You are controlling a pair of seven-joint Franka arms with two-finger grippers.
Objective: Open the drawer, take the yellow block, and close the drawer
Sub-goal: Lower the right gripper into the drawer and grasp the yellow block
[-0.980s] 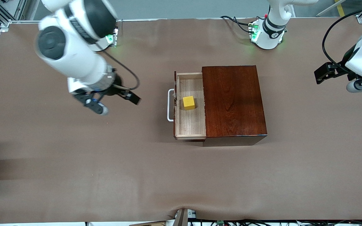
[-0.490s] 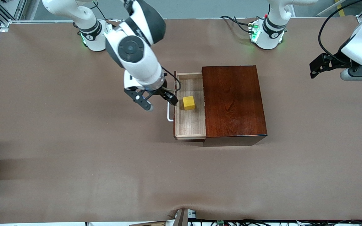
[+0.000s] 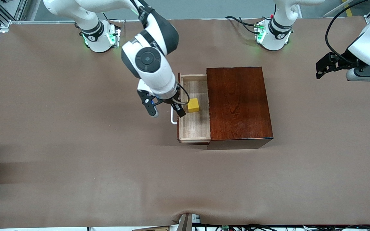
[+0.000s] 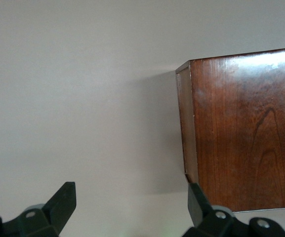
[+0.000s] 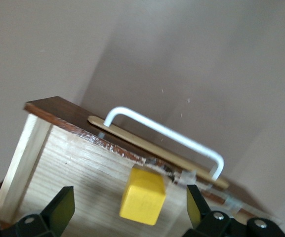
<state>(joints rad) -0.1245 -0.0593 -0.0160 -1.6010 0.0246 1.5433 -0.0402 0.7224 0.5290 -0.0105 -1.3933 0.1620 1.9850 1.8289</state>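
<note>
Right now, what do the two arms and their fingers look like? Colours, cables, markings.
Both arms are glossy white with dark grey joint caps and black bands. The right gripper and left gripper have black fingers with small silver screws. A black cable loops along each wrist. Green lights glow at both bases.

- The right gripper point(image 3: 165, 110) hangs over the drawer point(image 3: 194, 125), covering the upper stretch of the white handle point(image 3: 173, 120) and an edge of the yellow block point(image 3: 194, 105).
- Beside the wooden box point(image 3: 239, 102), the drawer's inner part is hidden under the box's top.
- The left gripper point(image 3: 332, 65), well apart from the box, is cut by the front view's edge.
- Both wrist views show only fingertips point(image 5: 58, 207) at the picture's edge.
</note>
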